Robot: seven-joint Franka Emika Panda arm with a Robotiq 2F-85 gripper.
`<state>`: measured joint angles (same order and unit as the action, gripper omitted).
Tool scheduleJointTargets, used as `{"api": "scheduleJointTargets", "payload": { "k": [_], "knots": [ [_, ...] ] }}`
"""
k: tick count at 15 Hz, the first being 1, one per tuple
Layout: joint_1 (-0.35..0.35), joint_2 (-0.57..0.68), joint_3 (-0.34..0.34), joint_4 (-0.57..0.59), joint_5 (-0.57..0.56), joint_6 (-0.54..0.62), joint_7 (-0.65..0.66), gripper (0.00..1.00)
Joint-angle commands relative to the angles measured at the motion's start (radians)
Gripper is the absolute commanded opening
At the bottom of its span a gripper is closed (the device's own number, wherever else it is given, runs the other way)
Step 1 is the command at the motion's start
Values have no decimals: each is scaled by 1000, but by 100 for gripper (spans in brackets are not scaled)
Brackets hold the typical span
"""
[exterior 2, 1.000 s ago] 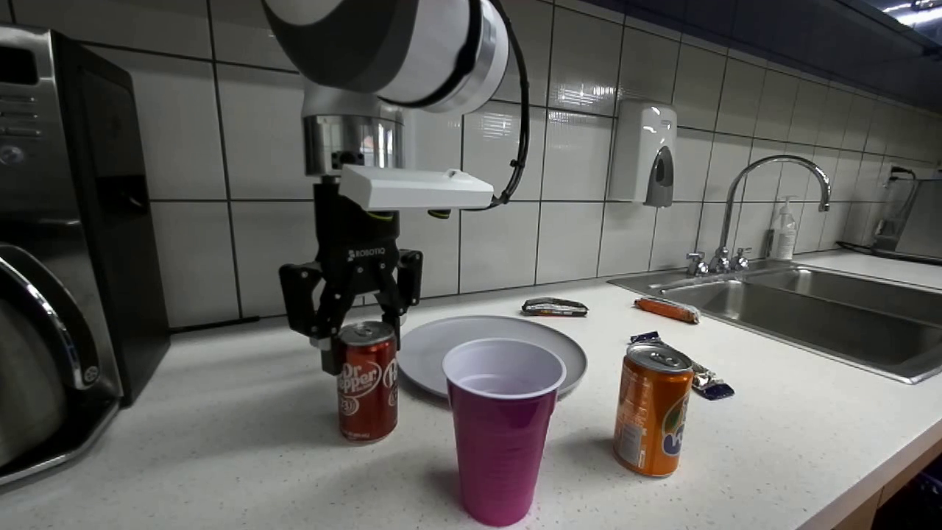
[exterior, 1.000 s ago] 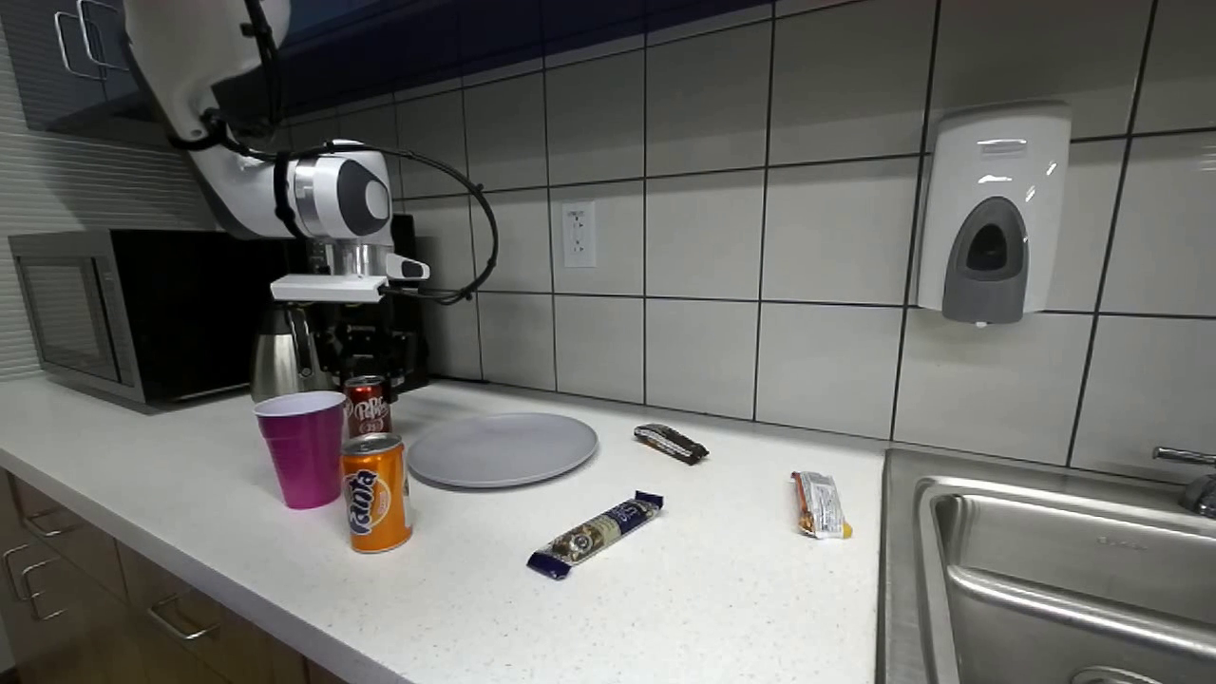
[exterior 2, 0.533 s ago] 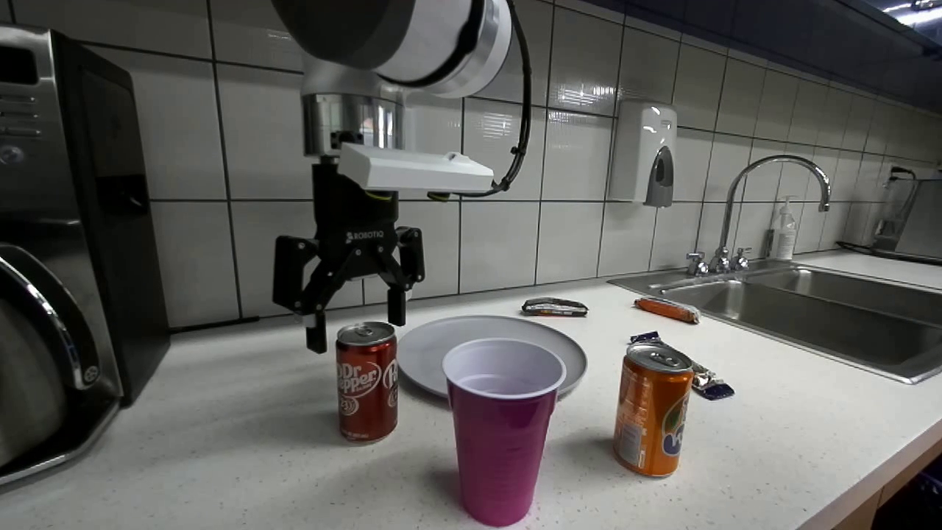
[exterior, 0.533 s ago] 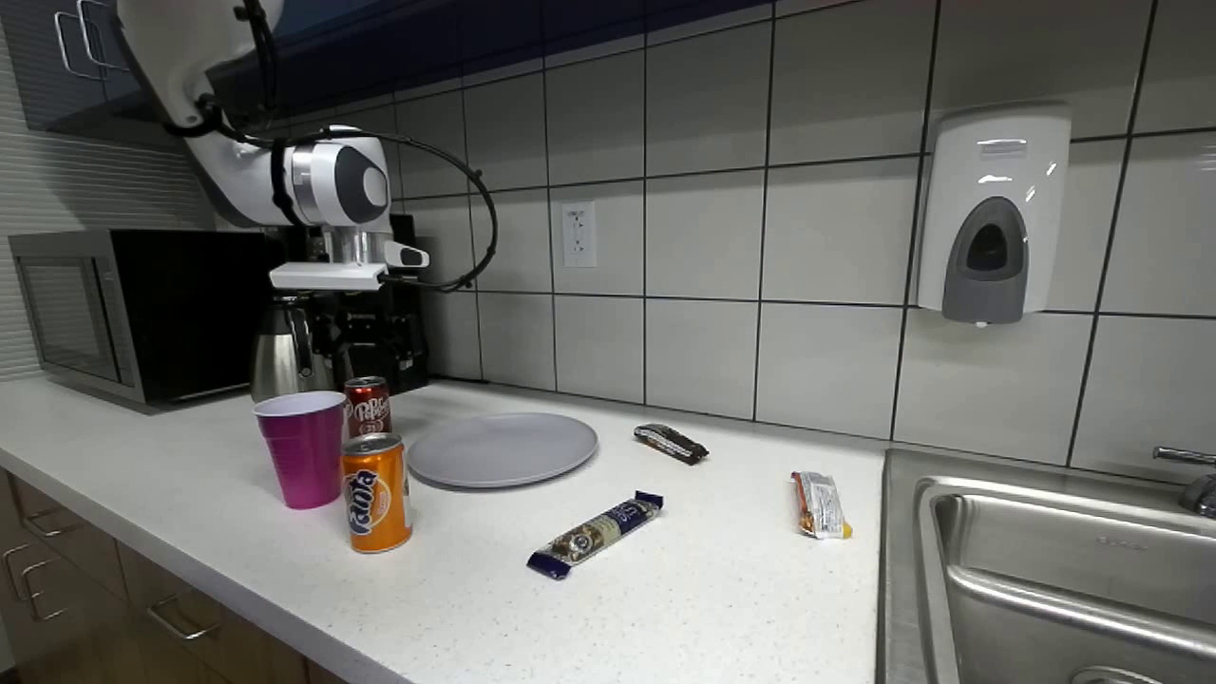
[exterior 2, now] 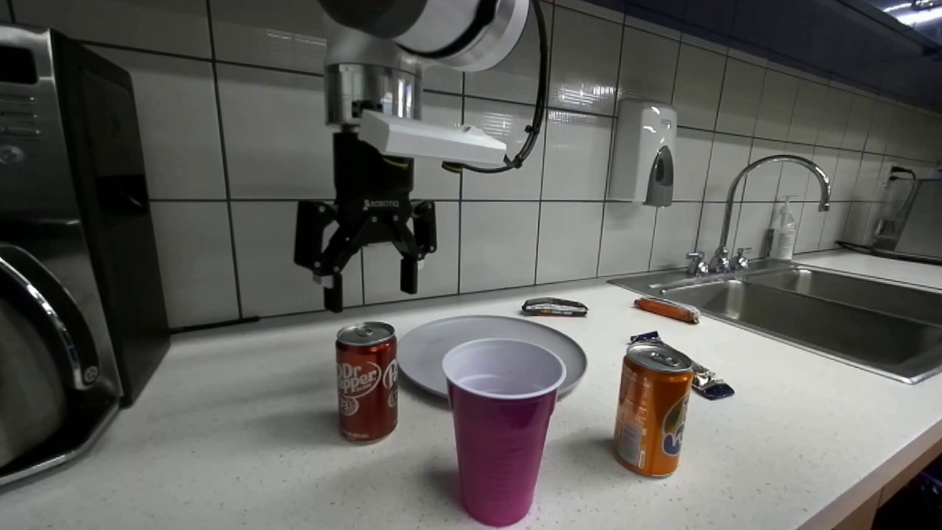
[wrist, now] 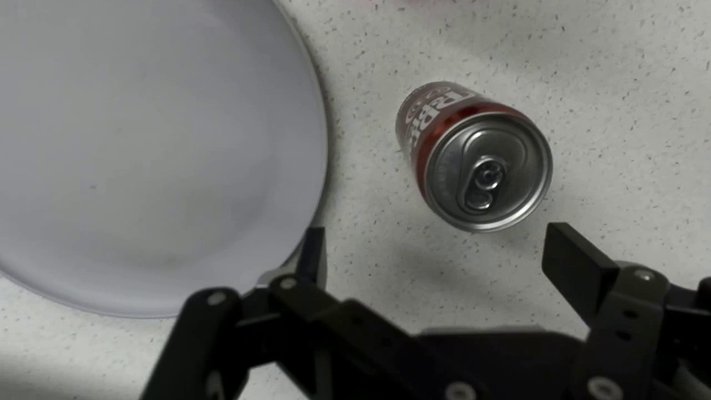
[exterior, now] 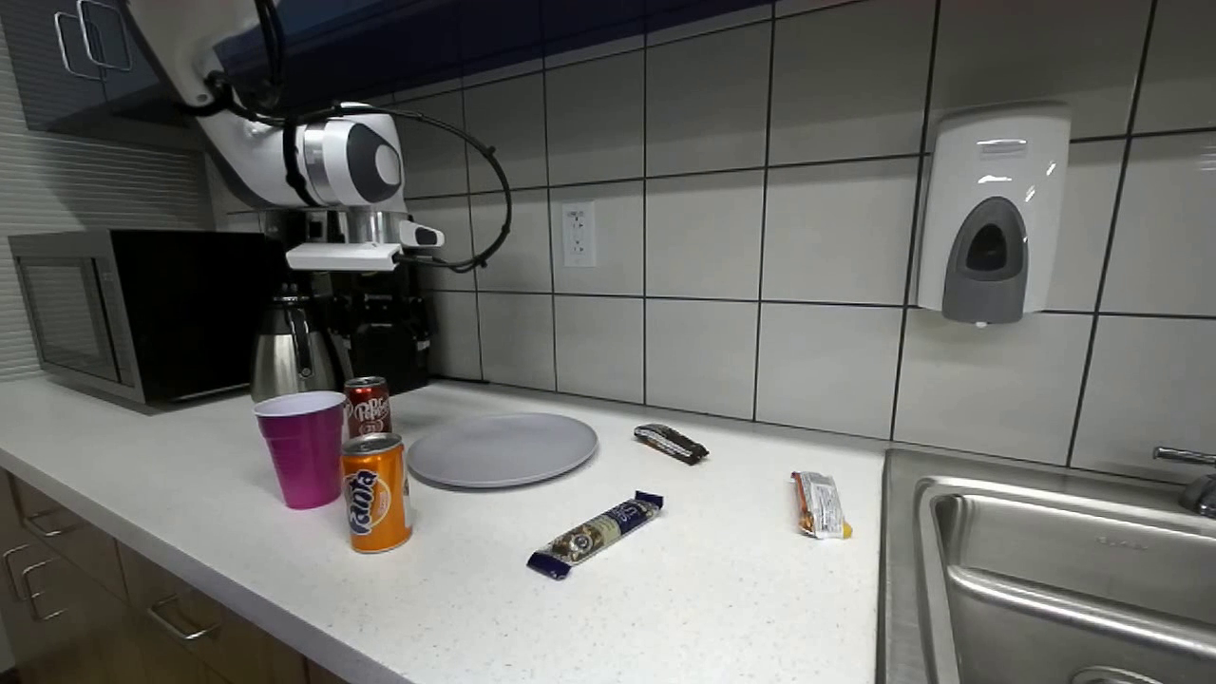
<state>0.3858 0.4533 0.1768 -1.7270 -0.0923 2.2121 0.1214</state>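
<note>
The hand [exterior 2: 372, 287] points down near the red can [exterior 2: 368, 390]; 2 fingers [exterior 2: 409, 276] spread wide.

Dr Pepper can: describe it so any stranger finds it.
On the white counter, find the gray plate. The Dr Pepper can stands upright beside it, on the side away from the sink. It's dark red, unlike the orange Fanta can and magenta cup.

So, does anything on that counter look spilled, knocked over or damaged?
Nothing stands out: the Dr Pepper can, Fanta can and magenta cup stand upright, the gray plate lies flat, and I see no spill or damage.
</note>
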Motion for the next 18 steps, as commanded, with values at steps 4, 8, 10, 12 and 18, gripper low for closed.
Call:
{"api": "scheduleJointTargets", "payload": {
  "k": [4,8,10,12,18],
  "knots": [
    [-60,-95,-11,-57,-4,10,-6,100],
    [-91,-122,-30,-89,-7,14,5,100],
    [-99,-136,-44,-106,-17,15,22,100],
    [-104,-147,-61,-123,-31,20,45,100],
    [-144,-185,-117,-203,-60,75,101,100]
  ]
}}
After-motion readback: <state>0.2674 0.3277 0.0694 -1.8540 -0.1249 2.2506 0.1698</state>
